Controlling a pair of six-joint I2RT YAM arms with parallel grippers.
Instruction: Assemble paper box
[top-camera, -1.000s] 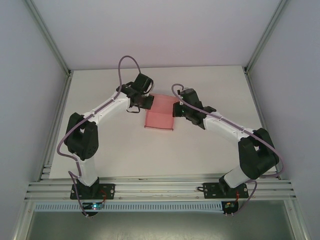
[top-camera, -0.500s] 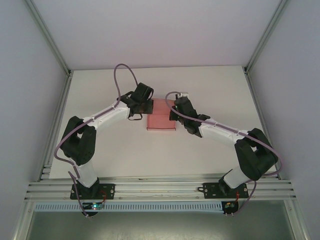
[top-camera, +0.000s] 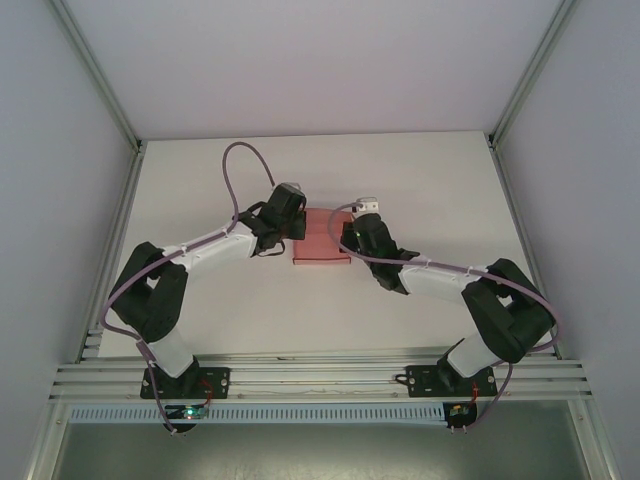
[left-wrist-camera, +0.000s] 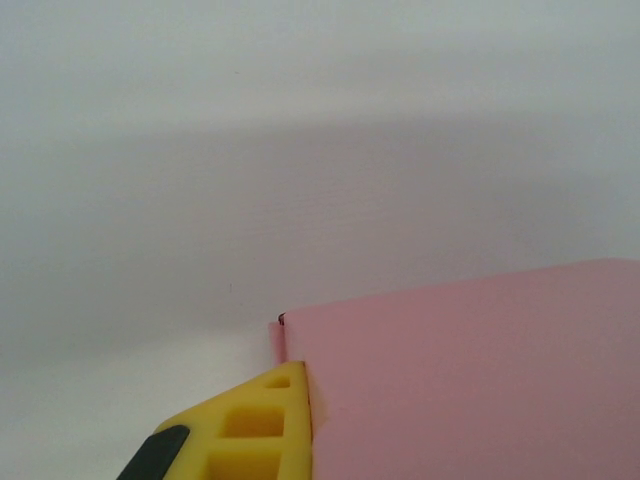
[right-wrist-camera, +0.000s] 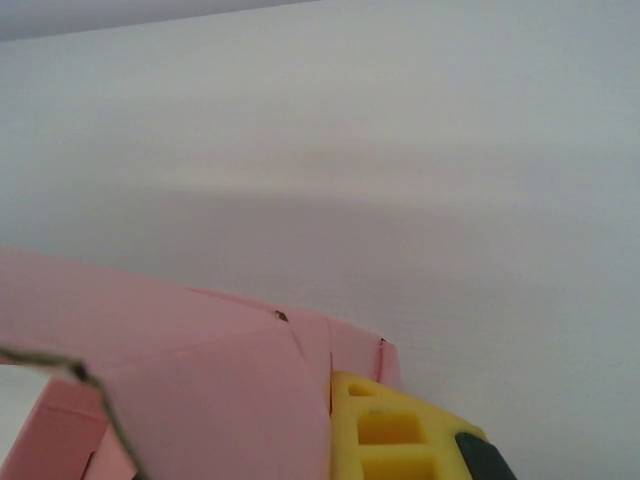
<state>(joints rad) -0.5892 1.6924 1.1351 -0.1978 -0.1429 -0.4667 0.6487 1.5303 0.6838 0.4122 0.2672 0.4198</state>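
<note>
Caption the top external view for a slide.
Over the white table, the left gripper and right gripper are each shut on one side of the pink paper box.

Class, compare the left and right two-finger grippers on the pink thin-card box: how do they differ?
The left gripper meets the pink paper box at its left edge; the right gripper at its right edge. The left arm's purple cable arches in a tall loop; the right arm's cable loops low. Both grippers are shut on the card.
</note>
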